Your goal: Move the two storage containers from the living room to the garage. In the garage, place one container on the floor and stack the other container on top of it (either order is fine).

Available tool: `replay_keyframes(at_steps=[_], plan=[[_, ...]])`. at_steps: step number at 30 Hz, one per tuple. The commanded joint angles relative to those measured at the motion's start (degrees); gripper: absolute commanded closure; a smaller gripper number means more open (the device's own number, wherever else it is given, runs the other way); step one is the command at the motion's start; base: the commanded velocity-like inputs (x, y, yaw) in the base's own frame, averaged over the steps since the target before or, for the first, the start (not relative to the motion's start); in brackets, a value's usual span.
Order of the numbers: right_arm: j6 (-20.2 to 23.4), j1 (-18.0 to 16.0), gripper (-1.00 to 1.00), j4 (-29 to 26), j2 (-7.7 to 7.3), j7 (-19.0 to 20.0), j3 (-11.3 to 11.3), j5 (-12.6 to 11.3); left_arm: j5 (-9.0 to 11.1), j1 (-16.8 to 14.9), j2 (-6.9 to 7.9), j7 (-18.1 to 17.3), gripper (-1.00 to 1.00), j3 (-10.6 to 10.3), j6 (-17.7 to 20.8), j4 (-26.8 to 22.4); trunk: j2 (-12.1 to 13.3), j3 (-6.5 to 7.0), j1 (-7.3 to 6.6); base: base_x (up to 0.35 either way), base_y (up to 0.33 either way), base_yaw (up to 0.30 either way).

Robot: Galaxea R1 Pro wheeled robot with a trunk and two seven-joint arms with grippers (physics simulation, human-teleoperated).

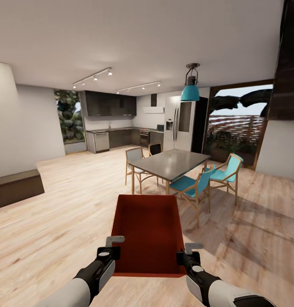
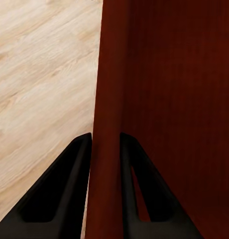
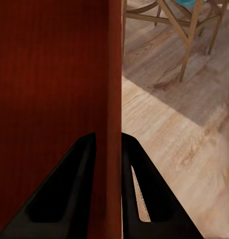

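Ahead of fingers: dining table (image 1: 170, 163) and chairs (image 1: 193, 187) block the right.
Left of fingers: open wood floor (image 1: 65, 213).

The storage container (image 1: 149, 232) looks like smooth, matt red-orange plastic; the floor (image 1: 70, 213) is pale wood plank with visible grain. The table (image 1: 172, 163) has a smooth grey top on wooden legs; the fridge (image 1: 177, 123) looks like brushed metal.

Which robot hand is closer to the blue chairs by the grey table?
Right. The right gripper clamps the red-orange rectangular box's wall on the side toward the blue wooden-legged chairs; the left gripper clamps the opposite wall, farther away.
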Motion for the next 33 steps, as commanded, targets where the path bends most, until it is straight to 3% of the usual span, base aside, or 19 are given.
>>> replay_keyframes(at_steps=[1, 33], plan=[[-0.67, -0.06, 1.00, -0.13, 0.02, -0.31, -1.61, 0.00, 0.33, -0.03, 0.18, 1.41, 1.00, 1.63, 0.49, -0.05, -0.07, -0.09, 0.01, 0.000, 0.000, -0.283], [-0.64, -0.06, 1.00, -0.13, 0.02, -0.30, -1.65, 0.00, 0.33, -0.03, 0.18, 1.41, 1.00, 1.63, 0.49, -0.05, -0.07, -0.09, 0.01, 0.000, 0.000, -0.283]])
